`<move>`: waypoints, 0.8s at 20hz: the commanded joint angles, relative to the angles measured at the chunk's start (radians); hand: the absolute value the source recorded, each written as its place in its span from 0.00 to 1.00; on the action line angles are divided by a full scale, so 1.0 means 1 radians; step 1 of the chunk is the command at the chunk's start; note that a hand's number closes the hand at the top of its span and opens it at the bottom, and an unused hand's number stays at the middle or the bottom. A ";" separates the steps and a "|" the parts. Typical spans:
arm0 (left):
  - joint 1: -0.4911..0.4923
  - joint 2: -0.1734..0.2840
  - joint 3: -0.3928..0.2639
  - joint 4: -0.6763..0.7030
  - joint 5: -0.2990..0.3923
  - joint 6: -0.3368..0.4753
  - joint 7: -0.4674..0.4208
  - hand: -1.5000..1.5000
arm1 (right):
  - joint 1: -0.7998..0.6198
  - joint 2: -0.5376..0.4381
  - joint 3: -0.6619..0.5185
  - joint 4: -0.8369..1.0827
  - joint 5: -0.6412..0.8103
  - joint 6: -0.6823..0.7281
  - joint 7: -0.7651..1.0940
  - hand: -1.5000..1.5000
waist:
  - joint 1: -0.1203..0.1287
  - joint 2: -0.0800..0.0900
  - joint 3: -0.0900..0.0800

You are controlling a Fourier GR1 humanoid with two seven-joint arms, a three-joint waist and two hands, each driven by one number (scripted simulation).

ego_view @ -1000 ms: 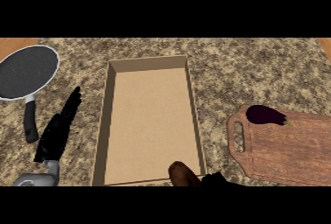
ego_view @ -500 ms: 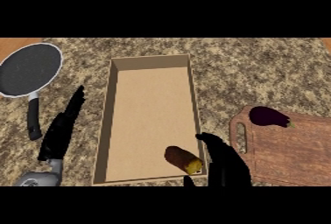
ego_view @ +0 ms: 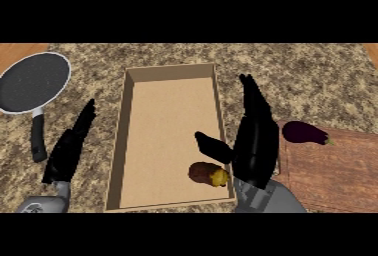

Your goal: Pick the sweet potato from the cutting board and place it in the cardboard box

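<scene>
Since the earlier frames the right hand point(ego_view: 255, 145) has been raised and stretched forward along the right wall of the cardboard box point(ego_view: 122, 130), and the sweet potato point(ego_view: 207, 173) has been let go; it is now seen lying on the floor of the box, in the near right corner. The right hand's fingers are held straight, pointing toward the far end of the counter point(ego_view: 310, 75), with the thumb spread out to the left over the box's interior. Nothing is grasped by it. The thumb tip is seen just above the sweet potato in the view, but whether the two touch cannot be told. The sweet potato is brown, with a yellow patch at its right end.

The left hand point(ego_view: 70, 147) is shown to the left of the box, outside its left wall, with its fingers straight and pointing up and slightly right; nothing is held in it.

A wooden cutting board point(ego_view: 332, 170) is seen at the right, partly hidden behind the right forearm. A dark purple eggplant point(ego_view: 304, 133) lies at the board's far left corner, near the right hand. A frying pan point(ego_view: 33, 82) with a black handle is placed at the far left of the counter, well apart from the box.

No brand, label or writing can be read on any of the things.
</scene>
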 commanded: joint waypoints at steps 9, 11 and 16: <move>0.065 0.005 0.045 -0.043 0.008 0.025 0.018 0.50 | -0.095 0.015 -0.183 0.064 -0.016 -0.453 0.087 0.00 | -0.073 -0.026 -0.001; 0.083 0.018 0.062 -0.029 0.024 0.005 0.000 0.50 | 0.036 0.015 -0.196 -0.035 -0.015 -0.448 0.039 0.00 | -0.090 -0.027 -0.001; 0.069 0.027 0.092 0.005 0.036 -0.008 -0.002 0.50 | 0.294 -0.025 -0.174 -0.331 -0.057 -0.423 -0.031 0.00 | -0.107 -0.029 -0.001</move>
